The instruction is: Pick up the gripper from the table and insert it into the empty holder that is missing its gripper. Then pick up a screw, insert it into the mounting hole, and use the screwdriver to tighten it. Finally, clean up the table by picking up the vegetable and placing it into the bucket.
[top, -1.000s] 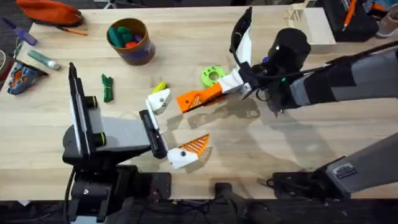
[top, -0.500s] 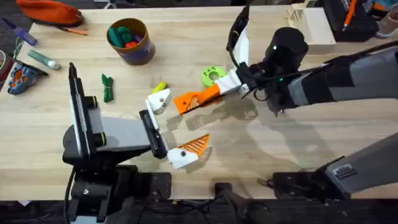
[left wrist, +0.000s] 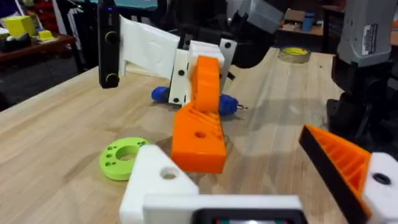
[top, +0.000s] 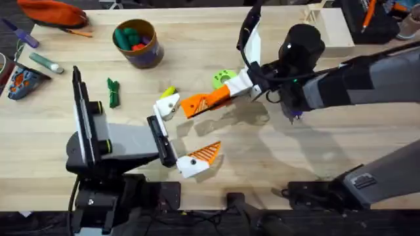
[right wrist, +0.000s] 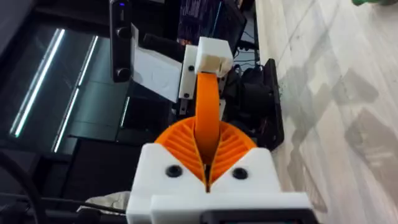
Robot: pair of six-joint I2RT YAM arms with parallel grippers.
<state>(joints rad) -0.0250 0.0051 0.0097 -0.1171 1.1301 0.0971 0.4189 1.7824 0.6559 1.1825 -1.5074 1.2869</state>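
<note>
Orange ribbed gripper [top: 205, 102] pinched in right tool [top: 230, 90].

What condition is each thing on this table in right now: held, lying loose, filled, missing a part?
Right gripper: shut on the orange finger.
Orange finger: held off the table, tilted, tip close to the holder.
Holder: bare, no finger fitted yet.
Left gripper: one orange pad only, holding nothing.
Green disc: flat on the table.
Bucket: upright, toy pieces inside.
Green vegetable: lying loose on the table.
</note>
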